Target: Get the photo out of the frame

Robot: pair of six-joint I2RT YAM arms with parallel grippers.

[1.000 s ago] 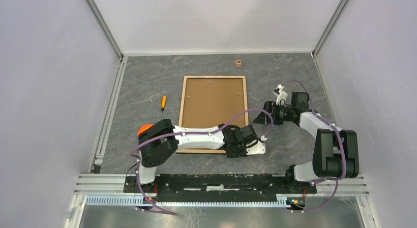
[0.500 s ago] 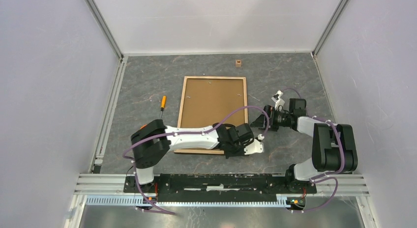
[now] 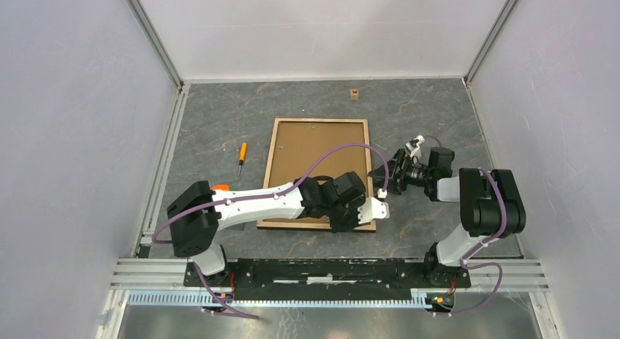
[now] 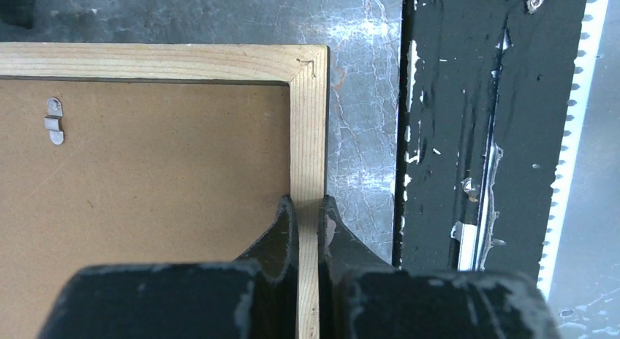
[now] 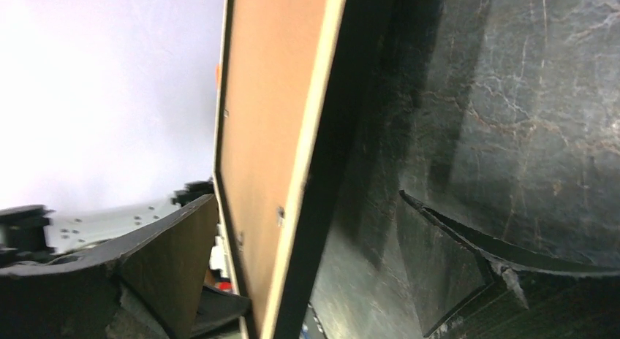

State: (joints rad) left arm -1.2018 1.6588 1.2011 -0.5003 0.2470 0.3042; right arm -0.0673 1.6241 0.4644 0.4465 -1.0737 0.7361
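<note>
The frame lies back up in the middle of the table: brown fibreboard edged in light wood. In the left wrist view my left gripper is shut on the frame's light wood rail near a corner, one finger on the board side and one outside. From above, the left gripper sits at the frame's near right corner. My right gripper is open at the frame's right edge. In the right wrist view that edge of the frame stands lifted off the table between the spread fingers. The photo is hidden.
An orange-handled screwdriver lies left of the frame. A small wooden block sits near the back wall. A black mounting rail runs along the near edge, close beside the left gripper. White walls enclose the table.
My left gripper has shut on the frame's near rail, and the frame has shifted slightly right. The right gripper has moved left, its open fingers now round the frame's right edge.
</note>
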